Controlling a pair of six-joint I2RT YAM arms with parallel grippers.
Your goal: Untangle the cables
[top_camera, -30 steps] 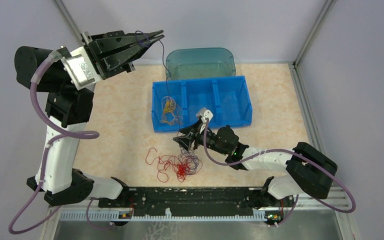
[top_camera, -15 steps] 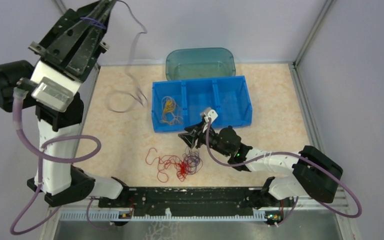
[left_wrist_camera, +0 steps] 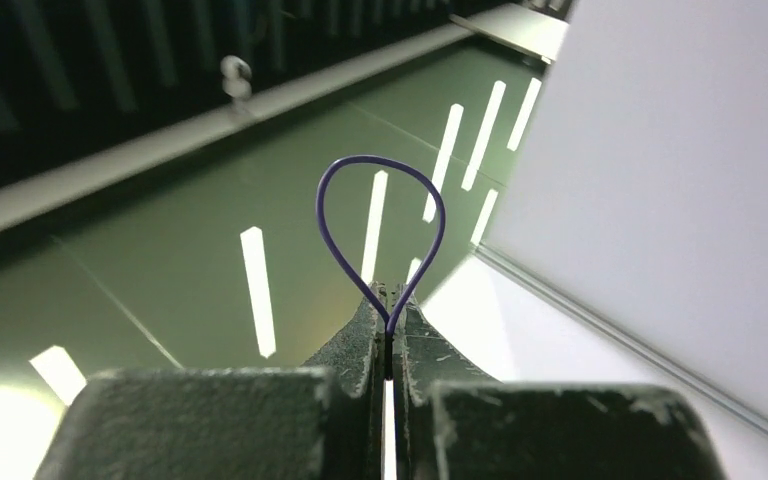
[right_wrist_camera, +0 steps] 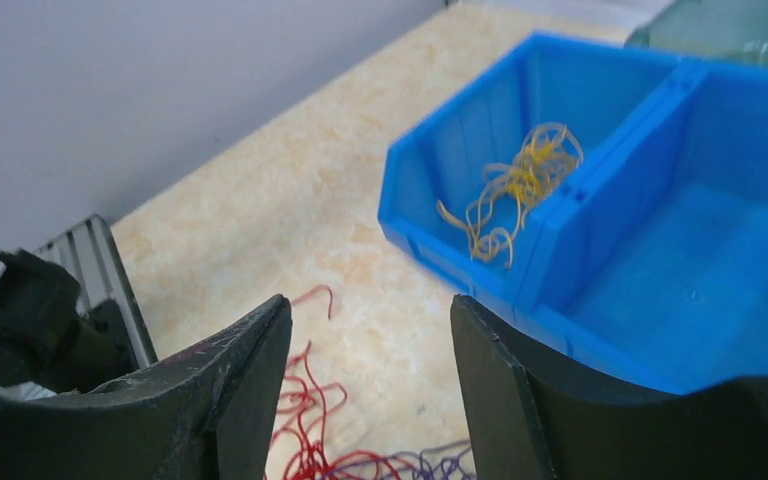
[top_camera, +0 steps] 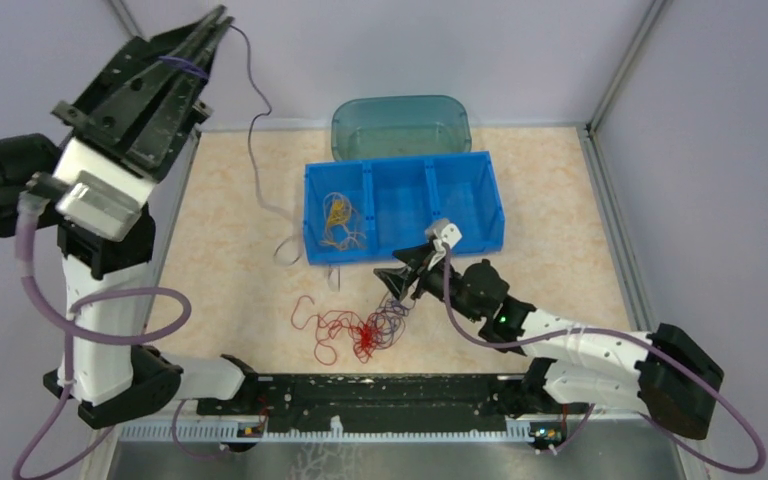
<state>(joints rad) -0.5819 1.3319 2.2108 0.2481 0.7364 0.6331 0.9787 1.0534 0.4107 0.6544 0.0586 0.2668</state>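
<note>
Top external: left gripper (top_camera: pixel 218 18) pinched closed on purple strand (top_camera: pixel 256 150), raised high; right gripper (top_camera: pixel 400 285) open over cables clump (top_camera: pixel 360 330) on surface (top_camera: pixel 560 250). Pin clump, pull strand up slowly, avoid snagging.

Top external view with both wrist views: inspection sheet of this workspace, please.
Surface: beige tabletop, no damage seen.
Job's things: red-and-purple clump near the front; purple strand hangs from the left gripper, its tail swinging above the tabletop; yellow strands in the left compartment of the blue bin.
Clutter: teal tub behind the bin.
Grippers: left gripper raised, shut on the purple strand; right gripper open, low beside the clump.
Cables: lavender arm cables hang in loops.
Surroundings: plain walls; strip lights and a dark slatted structure also seen.
</note>
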